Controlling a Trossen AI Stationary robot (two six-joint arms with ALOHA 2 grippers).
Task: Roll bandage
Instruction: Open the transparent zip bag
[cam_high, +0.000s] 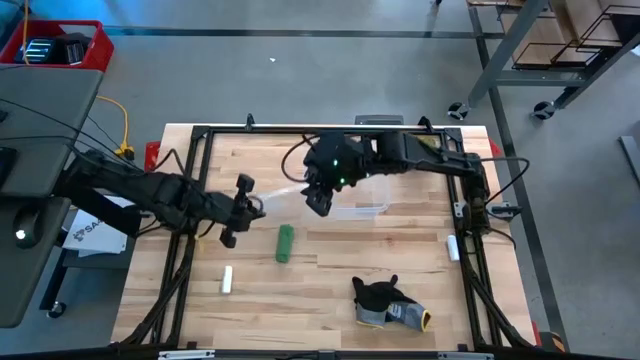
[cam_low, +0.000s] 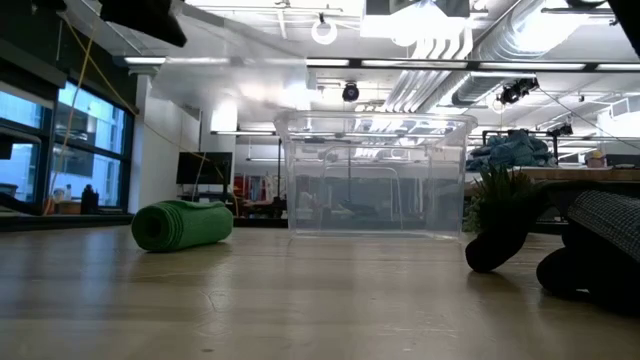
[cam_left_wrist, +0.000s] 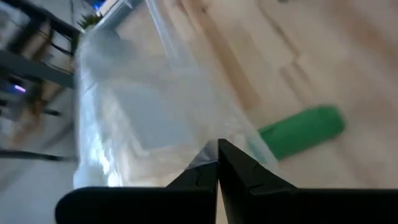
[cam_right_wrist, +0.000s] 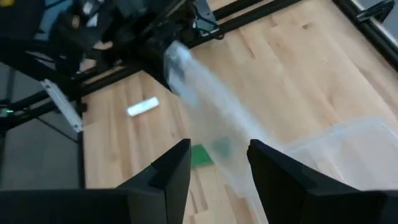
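The bandage is a compact bright green roll lying on its side on the wooden table, also seen in the low view and the left wrist view. No gripper touches it. My left gripper hangs above the table just left of the roll, shut on a clear plastic lid. The lid stretches toward my right gripper, which hovers by the clear container. The right fingers stand apart with the lid's far end between them; whether they touch it, I cannot tell. My left gripper pinches the clear lid at one edge between its two shut fingers. The fingers slant downward from the table's left side. The lid is lifted clear of the table and reaches away from the fingers toward the right arm.
A clear open container stands mid-table behind the roll. A dark grey glove lies near the front edge. One small white cylinder lies front left, another by the right frame rail. Black frame rails border the table.
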